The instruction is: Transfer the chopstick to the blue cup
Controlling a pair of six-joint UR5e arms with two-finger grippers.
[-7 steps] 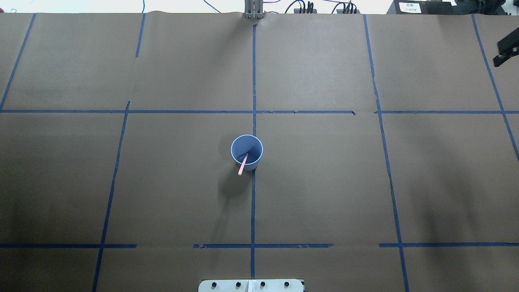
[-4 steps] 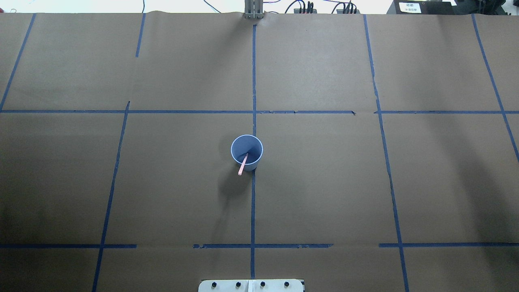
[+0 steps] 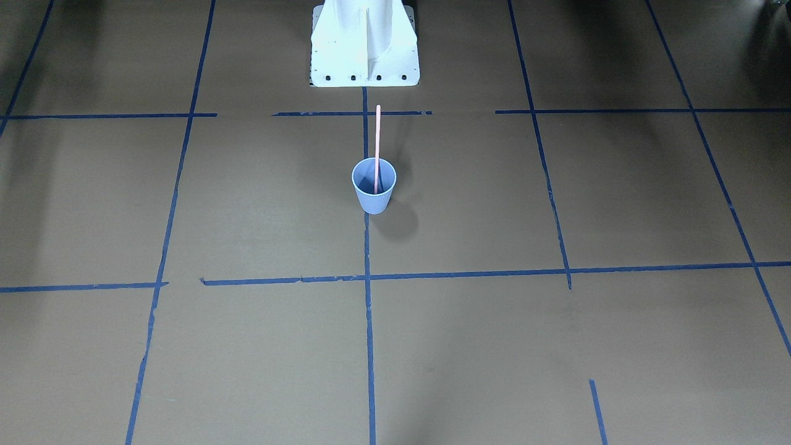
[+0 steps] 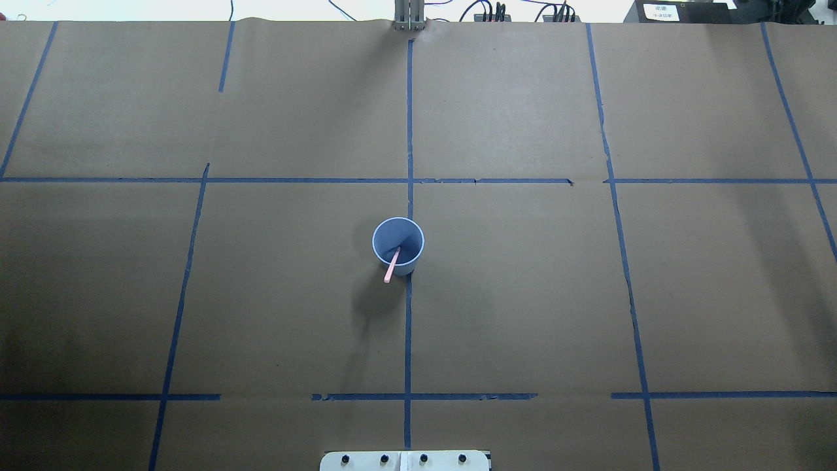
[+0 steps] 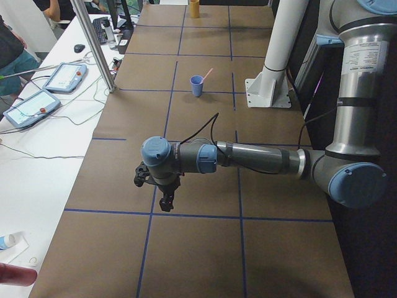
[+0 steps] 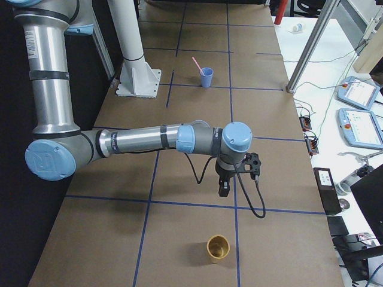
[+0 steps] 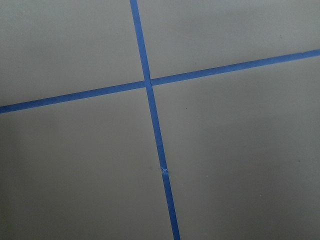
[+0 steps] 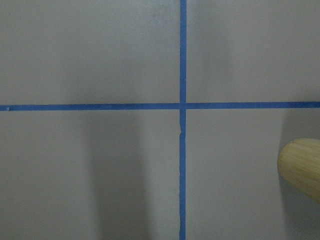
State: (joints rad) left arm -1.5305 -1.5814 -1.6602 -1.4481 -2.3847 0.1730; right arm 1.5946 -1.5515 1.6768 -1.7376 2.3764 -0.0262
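The blue cup (image 4: 398, 230) stands upright near the table's middle, on the centre tape line; it also shows in the front view (image 3: 373, 193). The pink chopstick (image 4: 390, 271) stands in the cup, leaning on the rim toward the robot base, and its upper half sticks out above the rim (image 3: 377, 139). Both grippers show only in the side views. The left gripper (image 5: 166, 203) hangs over the table far from the cup (image 5: 196, 85). The right gripper (image 6: 223, 191) hangs far from the cup (image 6: 206, 77). I cannot tell whether either is open or shut.
A bamboo-coloured cup (image 6: 218, 247) stands near the right gripper, at the table's right end, and its lower side shows in the right wrist view (image 8: 302, 170). The white robot base (image 3: 364, 49) is at the near edge. Side tables hold teach pendants (image 5: 31, 105).
A dark part of the right arm at the overhead view's right edge has left that view. The cup and chopstick have not moved.
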